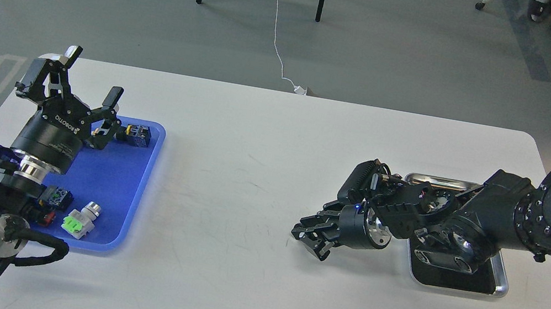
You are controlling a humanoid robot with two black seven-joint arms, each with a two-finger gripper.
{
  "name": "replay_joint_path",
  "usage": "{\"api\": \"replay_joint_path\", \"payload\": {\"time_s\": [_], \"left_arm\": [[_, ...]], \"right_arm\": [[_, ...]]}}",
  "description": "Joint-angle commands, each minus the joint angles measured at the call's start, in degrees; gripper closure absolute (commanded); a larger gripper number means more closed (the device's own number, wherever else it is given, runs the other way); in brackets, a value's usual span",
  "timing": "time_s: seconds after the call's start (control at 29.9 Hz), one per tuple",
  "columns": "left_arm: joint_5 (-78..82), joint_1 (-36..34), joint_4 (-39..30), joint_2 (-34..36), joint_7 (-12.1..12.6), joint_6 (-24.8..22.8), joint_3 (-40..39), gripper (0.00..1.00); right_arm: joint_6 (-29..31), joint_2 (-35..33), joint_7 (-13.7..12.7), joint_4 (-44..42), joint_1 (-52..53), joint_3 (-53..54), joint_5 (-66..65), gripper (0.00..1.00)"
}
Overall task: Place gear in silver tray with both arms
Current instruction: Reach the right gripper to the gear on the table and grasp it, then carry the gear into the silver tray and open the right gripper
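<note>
The silver tray (501,283) lies at the right of the white table, mostly covered by my right arm. My right gripper (308,238) points left, low over the bare table just left of that tray; it is dark and its fingers cannot be told apart. My left gripper (92,76) is open and empty, raised over the far left part of the blue plastic tray (135,192). I cannot pick out a gear; it may be hidden by an arm.
The blue tray holds a black and yellow part (137,135), a white and green push button (81,220) and a black switch block (54,198). The table's far edge (286,93) is behind. Chair legs and cables are on the floor beyond.
</note>
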Motion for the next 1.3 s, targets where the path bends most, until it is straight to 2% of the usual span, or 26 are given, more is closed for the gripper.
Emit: {"api": "replay_joint_path", "payload": {"time_s": [0.0, 0.47, 0.64, 0.8, 0.97, 1.14, 1.27], "left_arm": [[0.00, 0.00, 0.00, 0.07, 0.00, 0.00, 0.00, 0.02], [0.00, 0.00, 0.00, 0.15, 0.00, 0.00, 0.00, 0.02], [0.00, -0.17, 0.00, 0.16, 0.00, 0.00, 0.08, 0.02], [0.00, -0.17, 0.00, 0.07, 0.00, 0.00, 0.08, 0.02], [0.09, -0.18, 0.00, -0.02, 0.00, 0.00, 0.17, 0.02], [0.09, -0.17, 0.00, -0.20, 0.00, -0.17, 0.17, 0.02], [0.17, -0.09, -0.08, -0.81, 0.09, -0.26, 0.17, 0.02]], "right_arm": [[0.03, 0.01, 0.01, 0.03, 0.00, 0.06, 0.06, 0.77], [0.03, 0.01, 0.01, 0.29, 1.14, 0.15, 0.15, 0.79], [0.03, 0.01, 0.01, 1.61, 7.54, 0.50, 0.15, 0.79], [0.12, 0.01, 0.01, 7.14, 13.00, 0.68, -0.46, 0.79], [0.21, -12.70, 0.01, 12.33, 14.85, 0.59, -4.49, 0.79], [0.64, -25.89, 0.01, 12.51, 13.28, -0.11, -13.28, 0.79], [0.73, -32.85, 0.01, 11.99, 9.85, -0.11, -17.51, 0.79]]}}
